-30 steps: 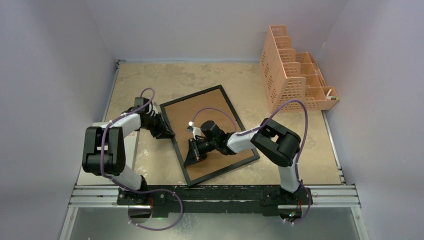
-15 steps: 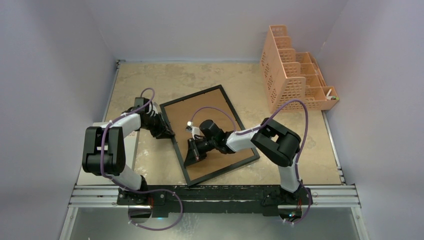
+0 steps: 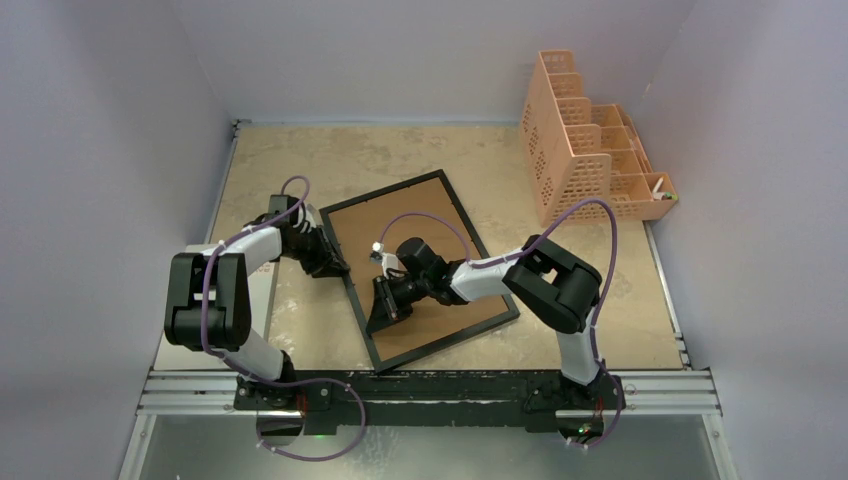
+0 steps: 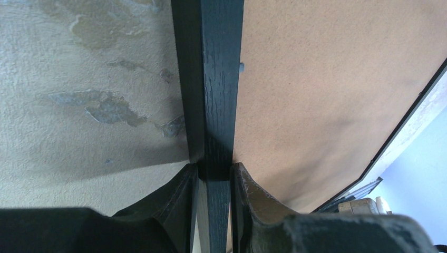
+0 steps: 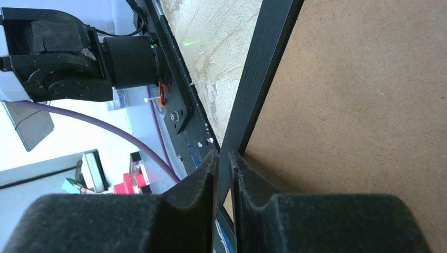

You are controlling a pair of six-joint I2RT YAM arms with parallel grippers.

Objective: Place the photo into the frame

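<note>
I am looking at the frame [image 3: 415,205] lying back-up and skewed in the middle of the tabletop [image 3: 290,160], with its brown backing board [image 5: 358,105] facing the overhead camera. The photo is not showing in any view, so I cannot say whether it is sitting under the board or is somewhere out of sight.

My left pincer [image 4: 213,168] is pinching the frame's black rail on the left long side, with one finger on the outer face and one against the board side. My right pincer [image 5: 224,158] is nearly shut at the same rail nearer the arms' bases. Its fingers are standing almost together, but I cannot tell whether they are gripping the wood or only resting against it.

I am judging that the step in hand is work on the frame itself, steadying it and handling that edge, rather than carrying the print. The next move is calling for the left pincer to let go of the rail. It is also calling for a careful reading of the right fingers' contact before I pull or lift anything.
</note>
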